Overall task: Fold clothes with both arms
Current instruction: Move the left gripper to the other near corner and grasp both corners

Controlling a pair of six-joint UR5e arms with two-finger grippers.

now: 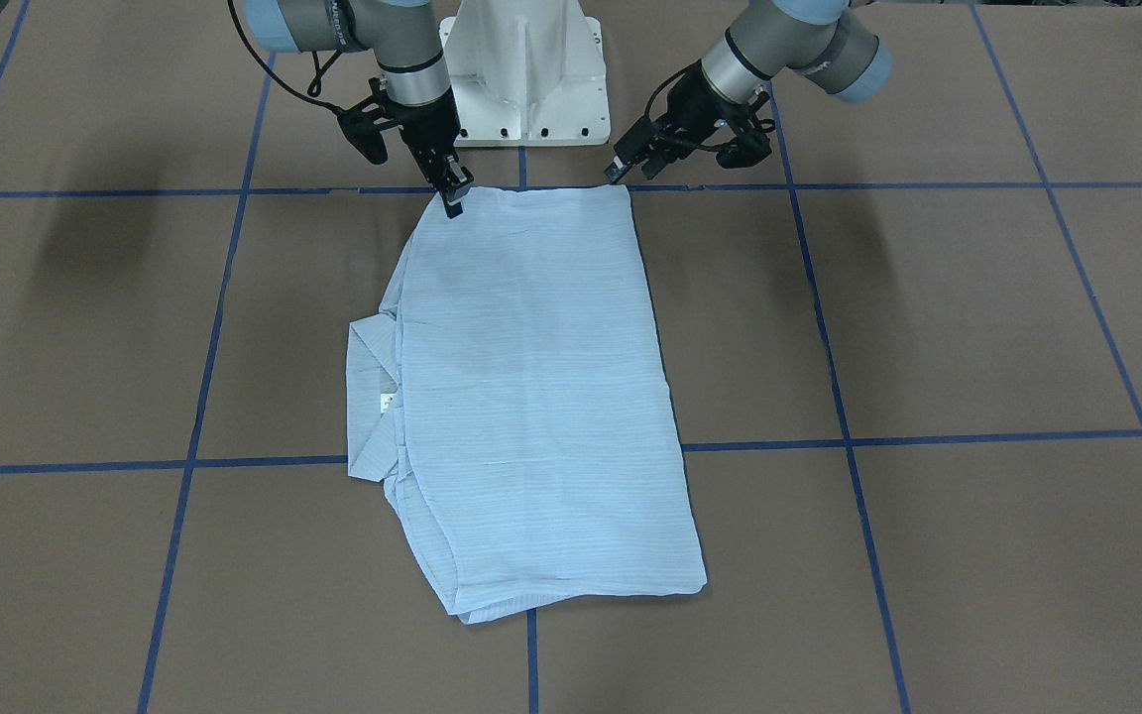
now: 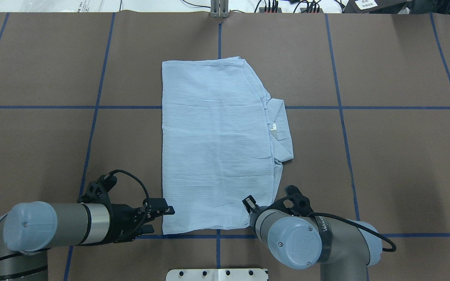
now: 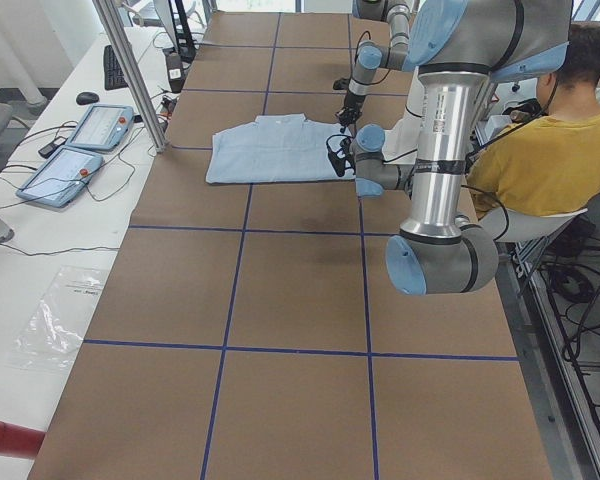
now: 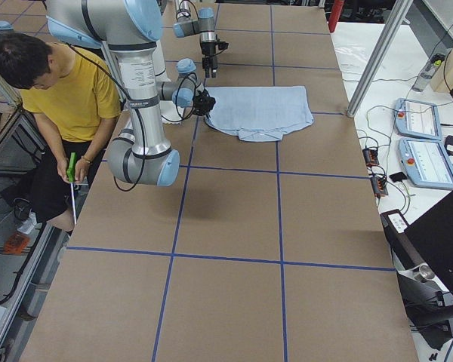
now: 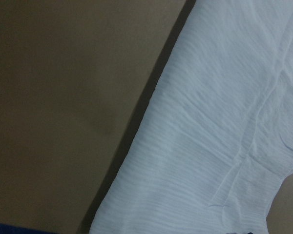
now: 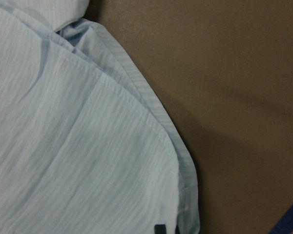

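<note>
The light blue striped shirt [image 1: 531,397] lies flat on the brown table, folded into a long rectangle [image 2: 217,140]. Its collar [image 2: 281,128] with the small white label [image 2: 274,127] sticks out on my right side. My left gripper [image 1: 624,167] hovers low at the shirt's near left corner [image 2: 158,219], jaws apart and empty. My right gripper [image 1: 454,193] points down at the near right corner, jaws shut, pinching the cloth. In the overhead view it is mostly hidden under its wrist. Both wrist views show only flat shirt edge [image 5: 224,122] [image 6: 78,146].
The white pedestal base [image 1: 526,79] stands just behind the shirt's near edge. Blue tape lines [image 1: 928,438] divide the brown table into squares. A person in a yellow shirt [image 3: 540,150] sits beside the robot. Control pendants [image 3: 80,150] and a metal post [image 3: 130,70] stand past the far edge.
</note>
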